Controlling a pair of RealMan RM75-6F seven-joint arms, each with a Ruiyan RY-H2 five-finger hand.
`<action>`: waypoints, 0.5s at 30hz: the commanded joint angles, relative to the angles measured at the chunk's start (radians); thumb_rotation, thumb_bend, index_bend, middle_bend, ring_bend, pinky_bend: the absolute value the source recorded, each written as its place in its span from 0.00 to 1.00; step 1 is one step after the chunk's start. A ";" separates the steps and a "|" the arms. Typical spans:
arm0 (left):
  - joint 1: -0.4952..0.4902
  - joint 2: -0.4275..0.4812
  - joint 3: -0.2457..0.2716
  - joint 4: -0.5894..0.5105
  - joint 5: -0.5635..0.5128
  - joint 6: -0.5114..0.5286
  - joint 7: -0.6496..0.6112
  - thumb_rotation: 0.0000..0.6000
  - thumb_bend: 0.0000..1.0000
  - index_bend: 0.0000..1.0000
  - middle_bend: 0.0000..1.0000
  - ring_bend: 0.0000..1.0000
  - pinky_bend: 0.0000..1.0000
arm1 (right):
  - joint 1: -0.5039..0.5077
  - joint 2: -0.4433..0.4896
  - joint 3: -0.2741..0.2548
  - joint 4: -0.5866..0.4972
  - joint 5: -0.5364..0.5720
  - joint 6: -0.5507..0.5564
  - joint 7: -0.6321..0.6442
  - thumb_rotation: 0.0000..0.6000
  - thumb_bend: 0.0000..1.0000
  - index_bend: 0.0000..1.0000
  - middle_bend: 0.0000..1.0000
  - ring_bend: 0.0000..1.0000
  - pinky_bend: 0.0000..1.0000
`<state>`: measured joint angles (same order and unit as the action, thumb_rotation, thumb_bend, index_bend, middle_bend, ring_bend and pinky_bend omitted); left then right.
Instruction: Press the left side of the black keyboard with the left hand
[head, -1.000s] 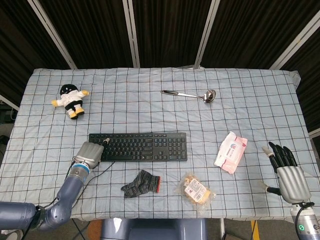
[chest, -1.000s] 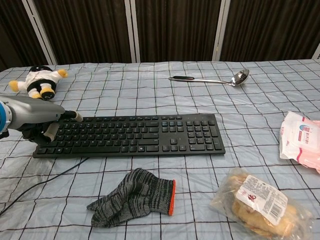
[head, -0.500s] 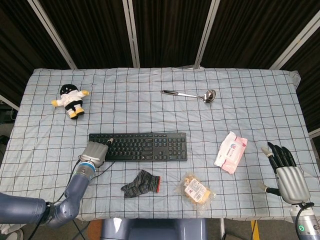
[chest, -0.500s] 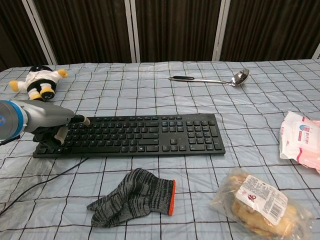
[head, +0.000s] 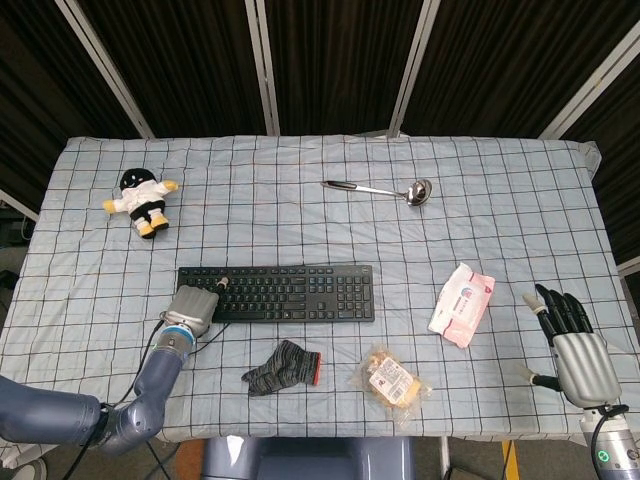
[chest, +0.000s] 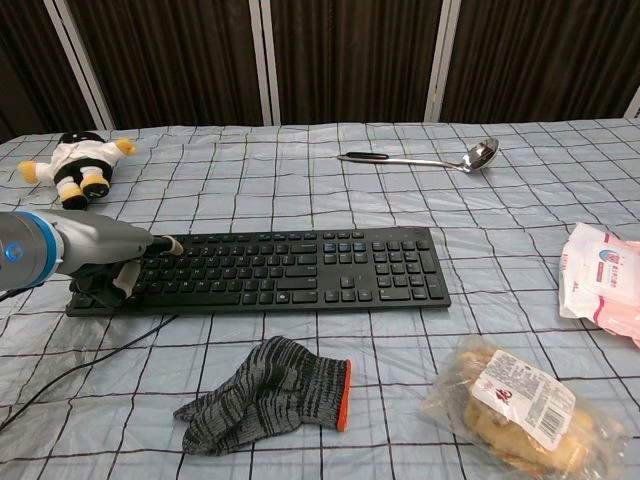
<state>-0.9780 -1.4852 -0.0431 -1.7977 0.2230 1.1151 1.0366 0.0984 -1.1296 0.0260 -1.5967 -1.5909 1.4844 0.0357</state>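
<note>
The black keyboard (head: 285, 293) (chest: 280, 268) lies across the middle of the checked cloth, its cable trailing off the left end. My left hand (head: 193, 306) (chest: 115, 265) rests on the keyboard's left end, fingers curled down over the leftmost keys and one finger stretched along the upper key rows. It holds nothing. My right hand (head: 574, 345) stays at the table's right front corner, fingers spread, far from the keyboard; the chest view does not show it.
A grey knit glove (head: 282, 368) (chest: 262, 396) and a wrapped snack bag (head: 391, 378) (chest: 520, 400) lie in front of the keyboard. A pink wipes pack (head: 461, 303) (chest: 603, 280) is to the right, a metal ladle (head: 380, 188) (chest: 420, 158) behind, a plush toy (head: 141, 199) (chest: 75, 164) far left.
My left hand has slid slightly right and toward the front along the keyboard's left end and lowered onto the keys. The right hand has barely moved.
</note>
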 joint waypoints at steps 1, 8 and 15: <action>-0.004 -0.002 0.007 -0.001 -0.003 0.000 0.002 1.00 1.00 0.00 0.85 0.73 0.55 | 0.000 0.000 0.001 0.000 0.002 0.000 0.001 1.00 0.05 0.07 0.00 0.00 0.00; -0.006 -0.006 0.021 0.003 0.002 0.005 -0.009 1.00 1.00 0.00 0.84 0.73 0.55 | 0.000 -0.001 0.000 0.002 0.000 0.001 0.000 1.00 0.05 0.07 0.00 0.00 0.00; -0.004 0.028 0.017 -0.040 0.054 0.038 -0.035 1.00 1.00 0.00 0.84 0.73 0.55 | 0.001 0.000 -0.002 0.002 0.005 -0.007 -0.005 1.00 0.05 0.07 0.00 0.00 0.00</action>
<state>-0.9830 -1.4686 -0.0220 -1.8238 0.2624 1.1410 1.0098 0.0988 -1.1299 0.0247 -1.5949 -1.5865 1.4785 0.0317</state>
